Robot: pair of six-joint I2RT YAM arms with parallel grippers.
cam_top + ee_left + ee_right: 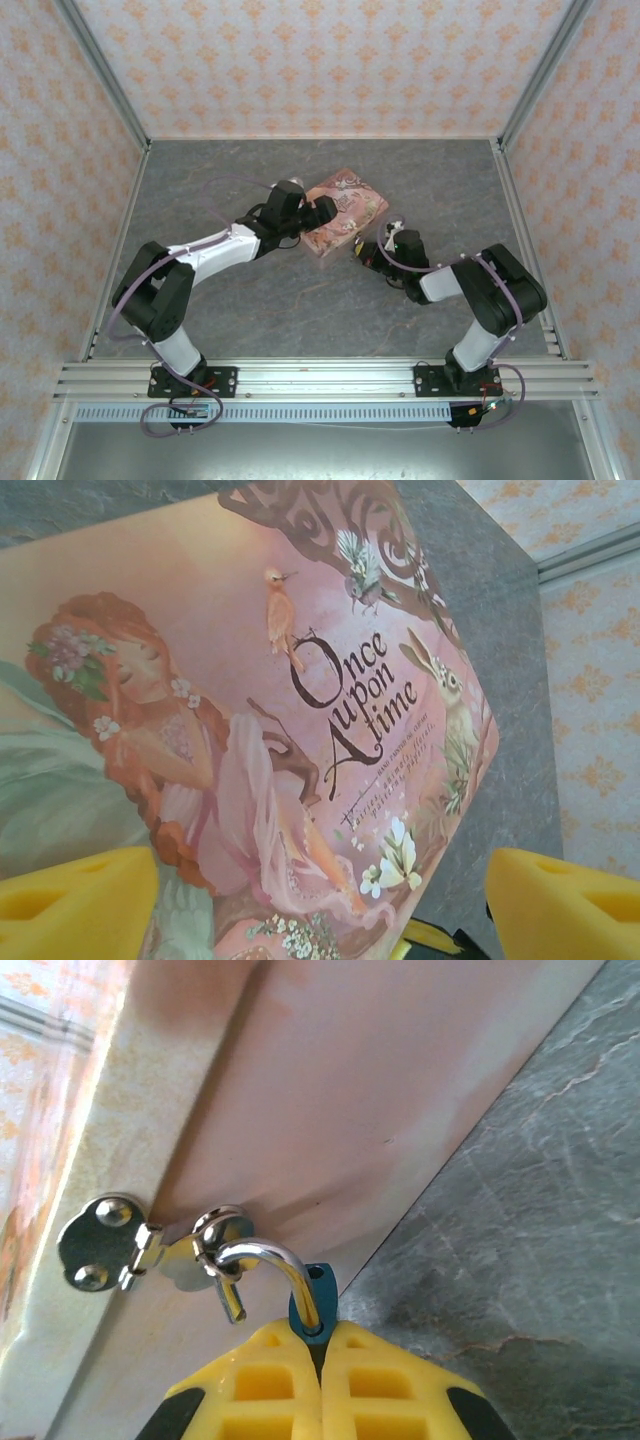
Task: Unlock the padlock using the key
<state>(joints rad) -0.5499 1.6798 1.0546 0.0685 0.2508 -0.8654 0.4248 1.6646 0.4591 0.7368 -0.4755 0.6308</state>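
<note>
Padlock hangs by its shackle from the hasp on the tin, right gripper clamped on its teal body, apparently to steady it, while left gripper hovers spread wide over the tin, holding nothing

Black arms with white forearm shells, purple cables, yellow ribbed claw fingers

Padlock hooked through hasp on tin side; tin at table middle.
</note>
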